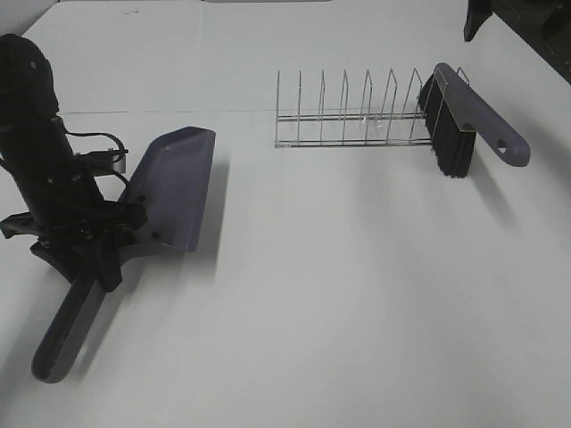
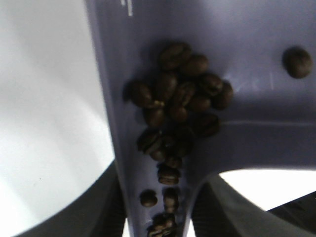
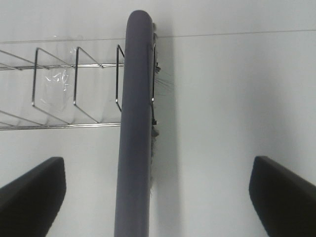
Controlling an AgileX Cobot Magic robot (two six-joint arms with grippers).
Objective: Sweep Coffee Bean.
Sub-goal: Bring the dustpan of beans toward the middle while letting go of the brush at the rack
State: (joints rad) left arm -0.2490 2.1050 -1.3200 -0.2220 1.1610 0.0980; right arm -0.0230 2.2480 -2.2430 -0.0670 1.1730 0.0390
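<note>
Near the front-left corner of the table (image 1: pixel 357 303), the left gripper (image 1: pixel 94 239) clamps the grey dustpan (image 1: pixel 174 183) by its handle. The coffee beans (image 2: pixel 180 101) lie heaped inside the pan, at its handle end. Toward the far-right corner, the brush (image 1: pixel 468 107) leans in a wire rack (image 1: pixel 343 120). The right gripper (image 3: pixel 158 195) hangs above it, fingers spread wide, touching nothing.

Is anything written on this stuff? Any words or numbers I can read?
No words, numbers or brands can be read in any view.
The dustpan, the brush, the wire rack and the coffee beans: no writing shows on them.
Two small white marks near the dustpan's edge in the left wrist view: too blurred to tell whether they are writing.
</note>
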